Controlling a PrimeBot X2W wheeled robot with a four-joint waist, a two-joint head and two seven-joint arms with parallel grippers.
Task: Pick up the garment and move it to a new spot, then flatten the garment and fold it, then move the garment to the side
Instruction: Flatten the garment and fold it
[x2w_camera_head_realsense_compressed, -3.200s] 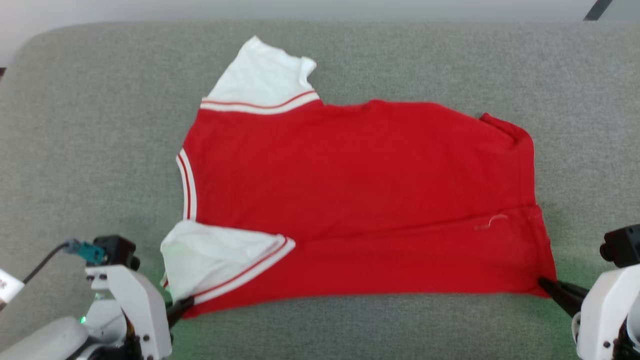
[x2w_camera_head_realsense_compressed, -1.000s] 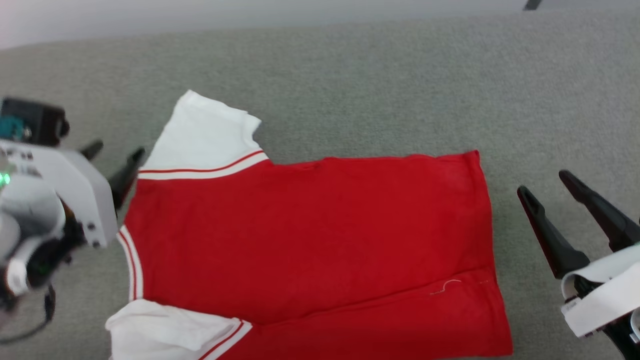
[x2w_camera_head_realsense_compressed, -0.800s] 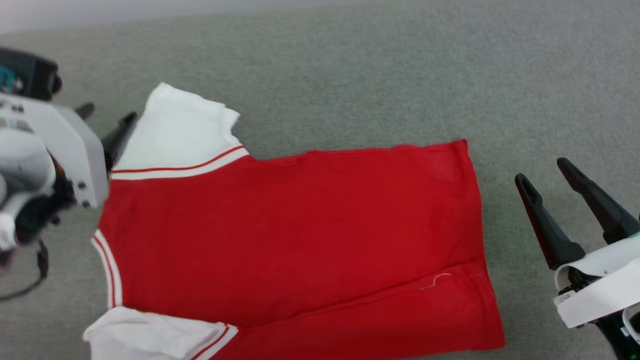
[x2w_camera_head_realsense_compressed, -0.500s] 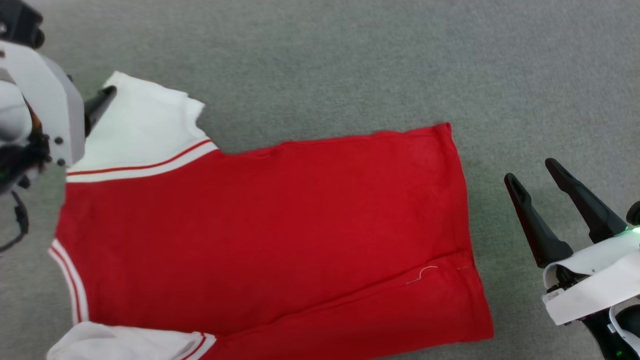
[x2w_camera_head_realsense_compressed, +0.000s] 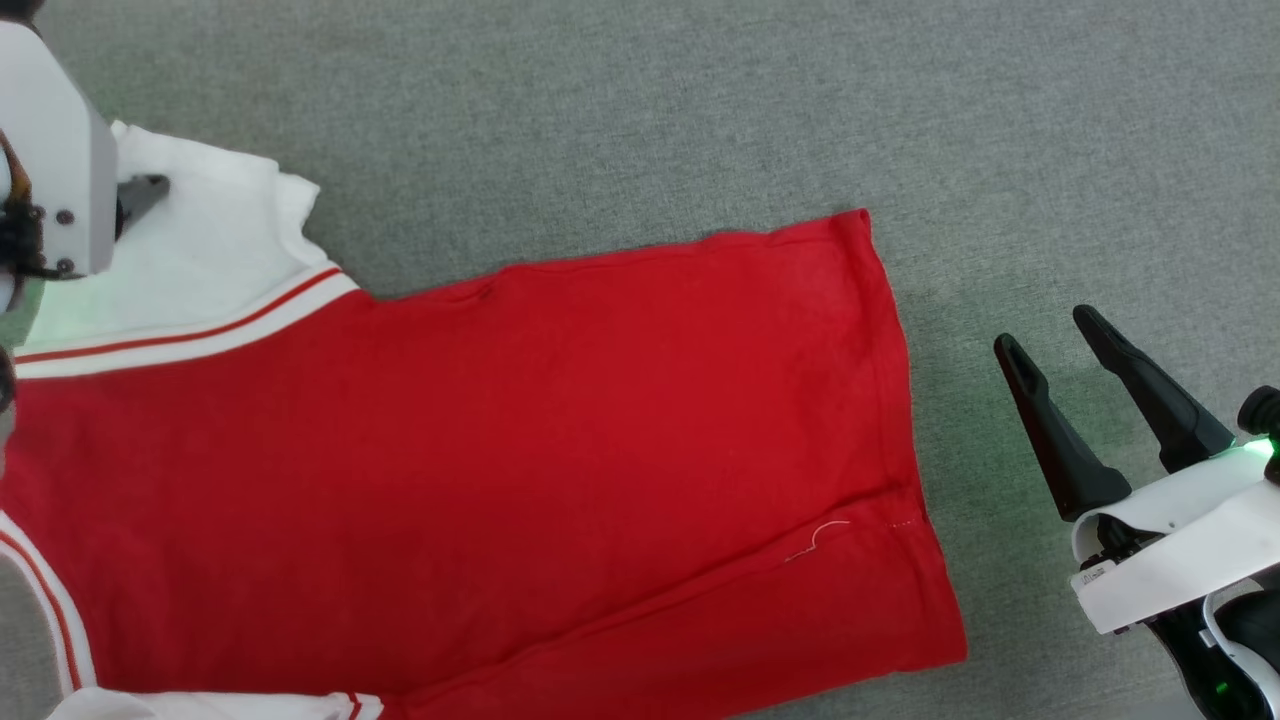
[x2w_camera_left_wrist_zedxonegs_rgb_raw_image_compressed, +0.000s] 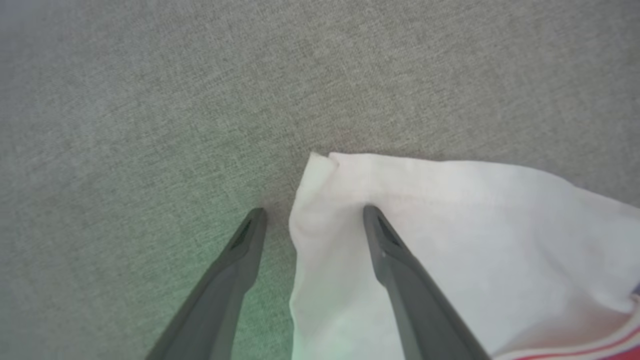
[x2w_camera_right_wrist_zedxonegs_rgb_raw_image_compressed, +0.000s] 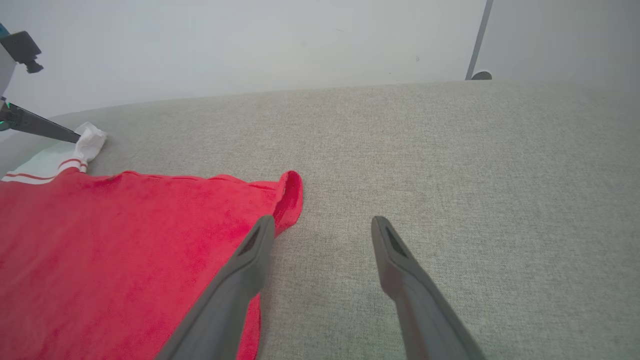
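1. One grey fabric surface (x2w_camera_head_realsense_compressed: 640, 100) under everything, running edge to edge in the head view.
2. One garment (x2w_camera_head_realsense_compressed: 480, 460), the red jersey, lies flat on it. It spreads from the middle out past 9 o'clock, with the hem toward 3 o'clock.
3. Two white sleeves with striped trim: one at 10 o'clock (x2w_camera_head_realsense_compressed: 200, 250), one just peeking in at 7 o'clock (x2w_camera_head_realsense_compressed: 200, 705).
4. Two grippers. At 10 o'clock the left gripper (x2w_camera_left_wrist_zedxonegs_rgb_raw_image_compressed: 314, 212) has its jaws spread, straddling that sleeve's corner with nothing pinched. At 4 o'clock the right gripper (x2w_camera_head_realsense_compressed: 1045, 330) is also spread wide and empty, near the hem.

A red shirt (x2w_camera_head_realsense_compressed: 480, 450) with white, stripe-trimmed sleeves lies spread flat, plain side up, on a grey fabric surface (x2w_camera_head_realsense_compressed: 700, 100).
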